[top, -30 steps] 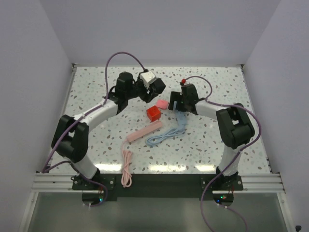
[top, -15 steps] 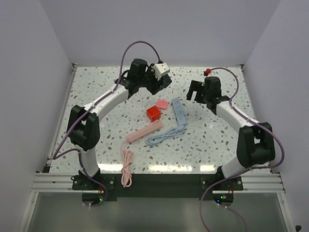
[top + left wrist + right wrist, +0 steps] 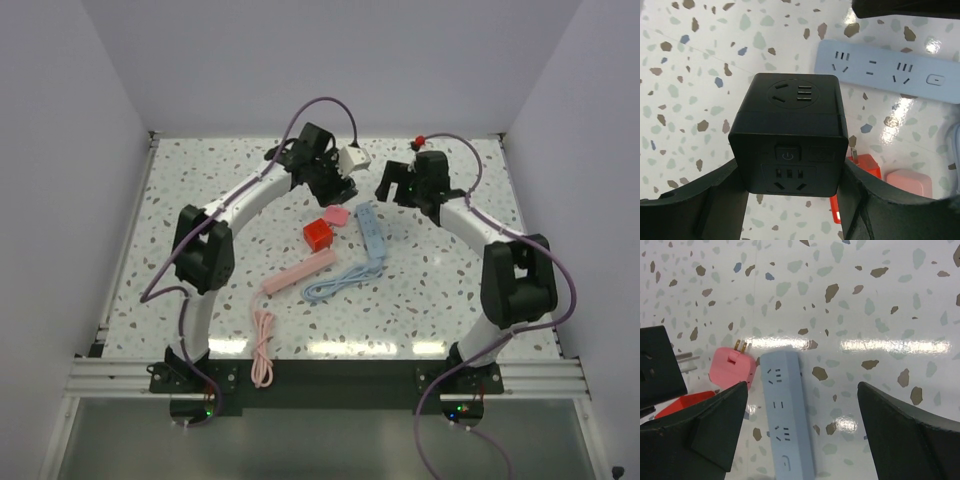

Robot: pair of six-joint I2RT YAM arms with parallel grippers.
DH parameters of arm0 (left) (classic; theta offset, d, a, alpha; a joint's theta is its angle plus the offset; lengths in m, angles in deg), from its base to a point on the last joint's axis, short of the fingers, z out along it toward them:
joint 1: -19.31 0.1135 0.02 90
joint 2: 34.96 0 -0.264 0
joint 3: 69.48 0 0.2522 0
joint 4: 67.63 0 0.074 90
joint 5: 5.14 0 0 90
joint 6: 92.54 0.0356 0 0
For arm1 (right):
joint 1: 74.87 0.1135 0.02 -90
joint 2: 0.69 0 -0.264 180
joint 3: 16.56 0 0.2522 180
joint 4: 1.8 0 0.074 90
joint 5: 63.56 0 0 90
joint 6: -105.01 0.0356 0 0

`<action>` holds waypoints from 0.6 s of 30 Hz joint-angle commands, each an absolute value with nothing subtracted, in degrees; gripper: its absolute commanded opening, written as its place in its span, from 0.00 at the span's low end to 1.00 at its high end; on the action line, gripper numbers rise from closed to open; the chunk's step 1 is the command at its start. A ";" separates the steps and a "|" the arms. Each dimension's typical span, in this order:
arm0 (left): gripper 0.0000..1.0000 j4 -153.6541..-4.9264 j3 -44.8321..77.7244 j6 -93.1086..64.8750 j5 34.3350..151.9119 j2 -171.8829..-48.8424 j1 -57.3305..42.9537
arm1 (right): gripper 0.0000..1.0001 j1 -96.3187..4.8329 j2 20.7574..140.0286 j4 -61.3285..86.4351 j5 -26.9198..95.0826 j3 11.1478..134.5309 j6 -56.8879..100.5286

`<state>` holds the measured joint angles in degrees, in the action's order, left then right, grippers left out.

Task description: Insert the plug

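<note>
The left gripper [image 3: 792, 180] is clamping a black cube adapter [image 3: 790, 115] between its fingers [image 3: 705, 205], which are pressing on the cube's two opposite sides. A round socket face is showing on one side of the cube, and a power button and a further socket are showing on the side facing the wrist camera. The cube is being held over the far middle of the terrazzo table [image 3: 450, 290], near the far end of the blue power strip [image 3: 787, 415]. In the right wrist view its metal prongs [image 3: 685, 360] are sticking out at the left edge of the picture. The right gripper [image 3: 802, 390] is hovering over that same end of the strip with its fingers [image 3: 905, 435] spread wide apart and nothing between them. The strip is lying flat with its sockets facing up, and its blue cable [image 3: 345, 280] is looping toward the near side. A pink plug adapter [image 3: 732, 371] is lying just beside the strip's far end, with a red cube [image 3: 318, 234] next to it. A pink power strip [image 3: 300, 272] is lying nearer the arms, and its pink cable [image 3: 262, 350] is trailing to the table's near edge.
</note>
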<state>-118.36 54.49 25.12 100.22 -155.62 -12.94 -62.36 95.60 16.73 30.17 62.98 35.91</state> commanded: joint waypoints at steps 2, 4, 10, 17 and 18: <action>0.00 -122.52 59.23 26.47 98.22 -157.38 -15.23 | 0.93 -62.30 96.61 14.68 30.75 61.90 36.36; 0.00 -123.22 60.46 26.38 98.83 -158.61 -15.67 | 0.92 -62.30 97.22 15.03 30.40 61.54 36.28; 0.00 -126.92 65.30 26.90 98.92 -161.87 -16.55 | 0.90 -62.30 100.55 15.56 30.48 61.54 35.92; 0.00 -128.24 65.91 28.05 100.51 -162.57 -16.72 | 0.86 -61.60 105.48 16.70 26.62 61.80 36.10; 0.00 -128.41 66.61 28.22 100.59 -162.92 -16.81 | 0.86 -61.51 105.66 16.53 26.62 61.80 36.01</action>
<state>-127.13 62.67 26.65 99.41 -162.59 -16.61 -62.05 105.00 16.97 28.57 61.48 35.98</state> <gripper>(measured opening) 0.667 0.862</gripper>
